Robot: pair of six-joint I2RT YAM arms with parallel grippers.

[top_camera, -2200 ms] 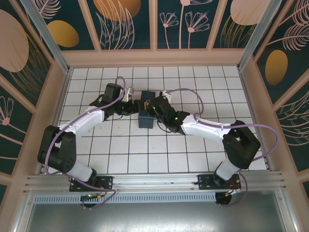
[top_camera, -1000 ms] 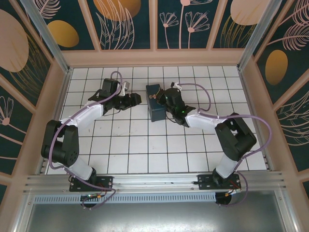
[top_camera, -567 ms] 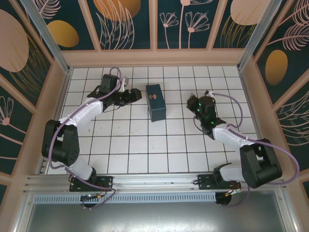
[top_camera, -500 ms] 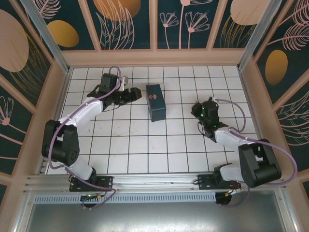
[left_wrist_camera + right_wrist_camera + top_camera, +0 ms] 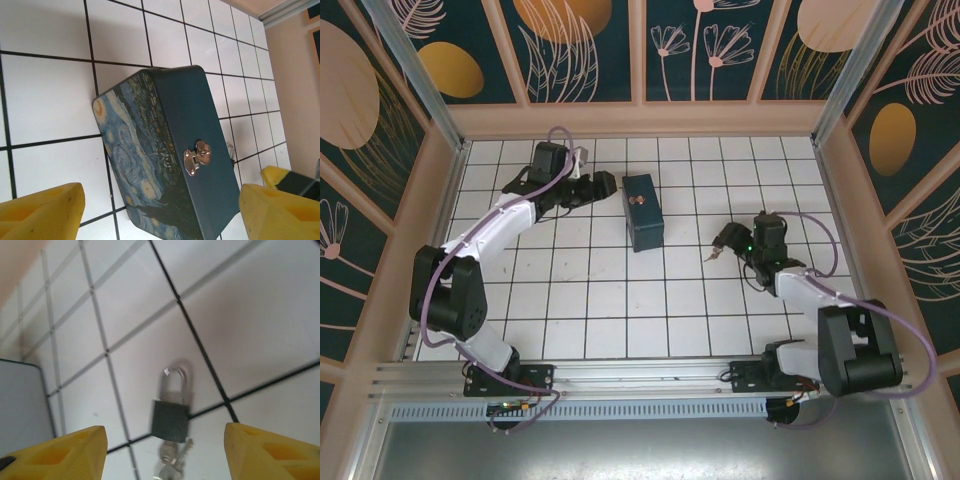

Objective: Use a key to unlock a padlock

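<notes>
Spotted padlock (image 5: 170,420), key (image 5: 172,464) at its base, right of starry-print box (image 5: 165,150), under unclenched right gripper (image 5: 164,450); found left gripper (image 5: 160,212) open, facing box.

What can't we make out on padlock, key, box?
- padlock shackle, right wrist: blurred, locked or open unclear.
- key, right wrist: blurred, cut off by bottom edge; whether inserted unclear.
- Both, top external: too small.
- box, left wrist: lower end cut off by bottom edge.
</notes>
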